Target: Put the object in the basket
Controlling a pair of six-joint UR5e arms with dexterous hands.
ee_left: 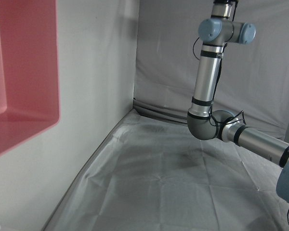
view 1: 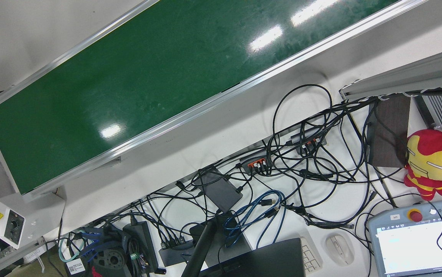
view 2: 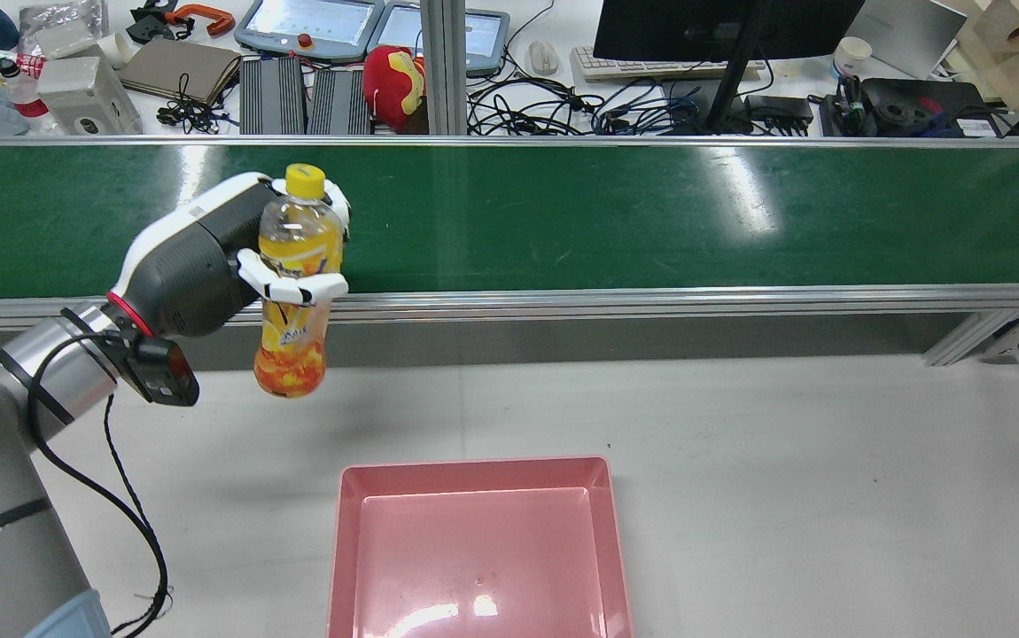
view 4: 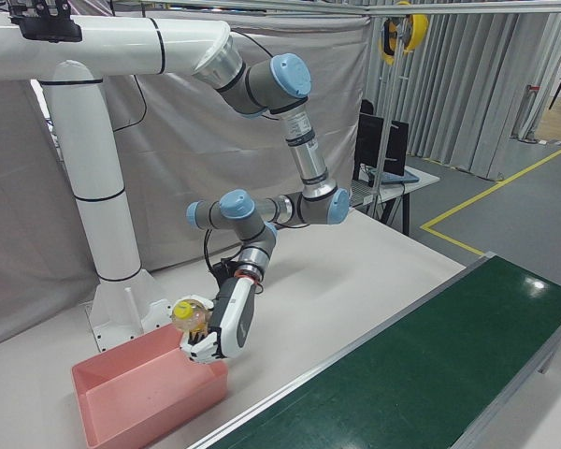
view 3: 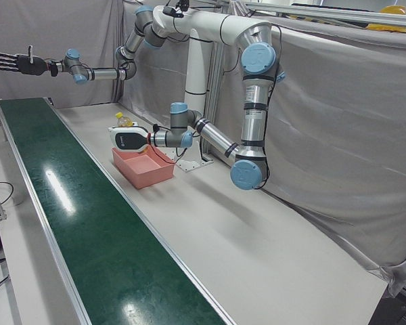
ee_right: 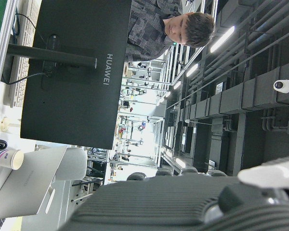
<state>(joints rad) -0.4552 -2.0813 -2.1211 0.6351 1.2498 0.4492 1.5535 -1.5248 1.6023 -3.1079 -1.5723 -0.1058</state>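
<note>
Bottle [view 2: 297, 266] upright, my left fingers [view 2: 292, 288] clamped round it, clear of the table [view 2: 784, 461] so it can go over the basket [view 2: 616, 532]; right hand [view 3: 17, 63] splayed, empty.

bottle [view 2: 295, 266]: clear glossy plastic
basket [view 2: 479, 549]: shiny smooth pink plastic
belt [view 2: 607, 217]: glossy green, metal rails
bench [view 2: 784, 461]: matt grey
</note>
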